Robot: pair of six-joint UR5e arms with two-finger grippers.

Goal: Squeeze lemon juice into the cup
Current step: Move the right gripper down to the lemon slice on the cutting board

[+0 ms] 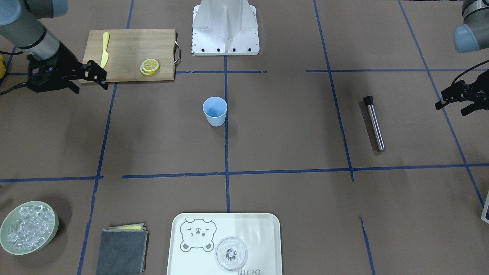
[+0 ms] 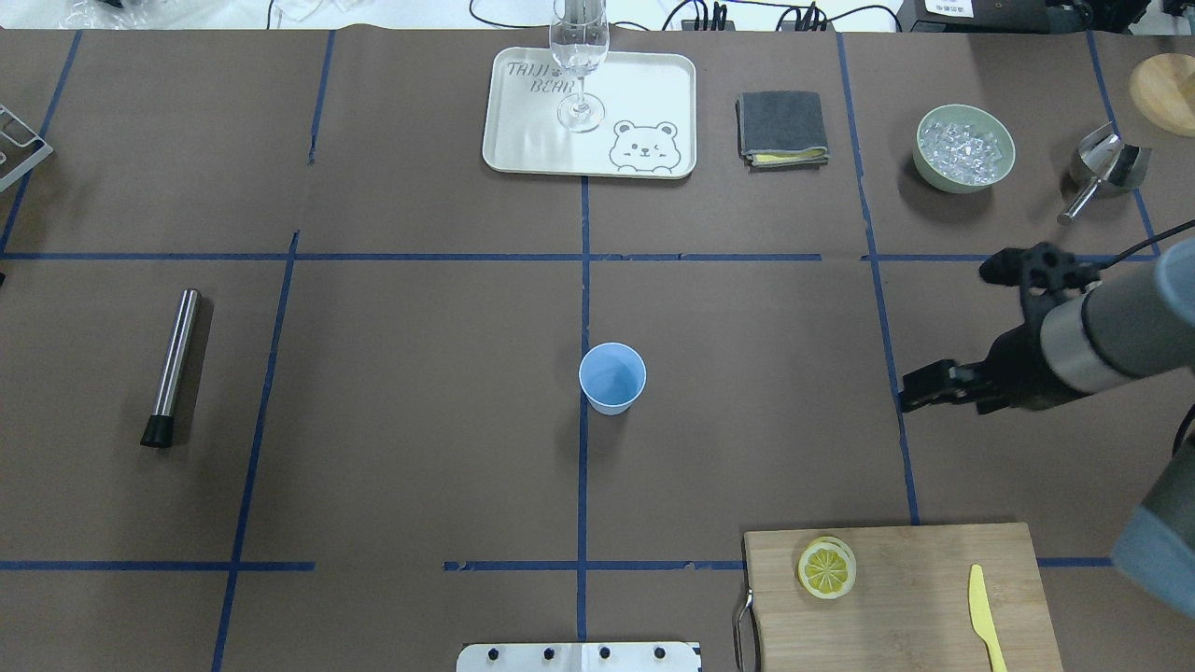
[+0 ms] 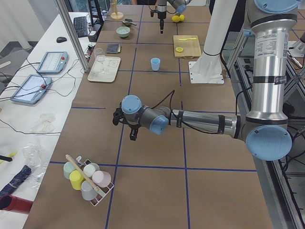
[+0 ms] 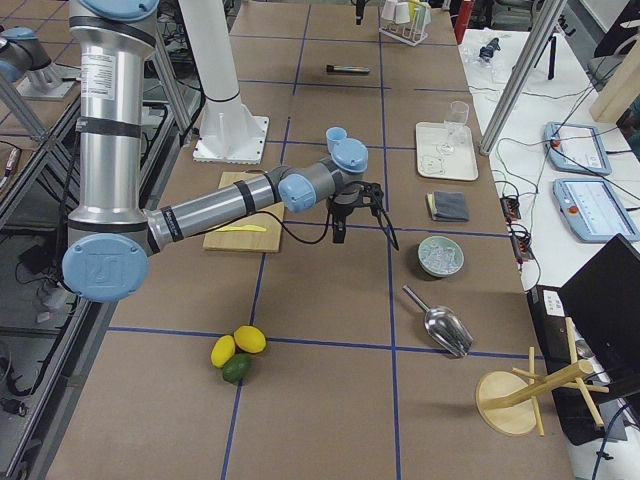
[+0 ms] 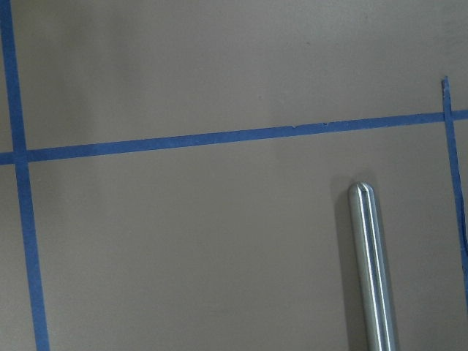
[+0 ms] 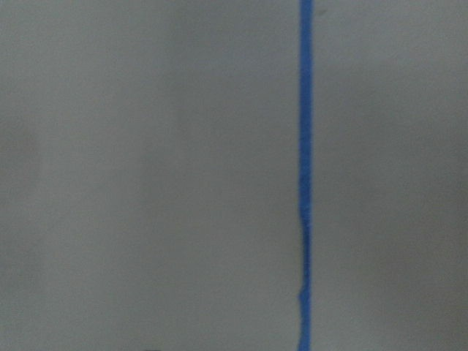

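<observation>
Well, the lemon [image 2: 826,569] lies near the board's [image 2: 934,579] handle edge; the cup [image 2: 611,378] stands mid-table, well apart from it. Right gripper [image 1: 89,88] and left gripper [image 1: 451,110] hang spread, holding nothing.

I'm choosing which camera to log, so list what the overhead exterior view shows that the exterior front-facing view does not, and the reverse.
Only overhead: a metal scoop and a round wooden base at the right edge, near the ice bowl, and a wire rack's corner at the left edge.
Only front-facing: the left gripper, at that view's right edge.
Both: the cup at centre, the lemon slices and yellow knife on the cutting board, the steel rod, the bear tray with a glass, the grey cloth and the right gripper.
</observation>
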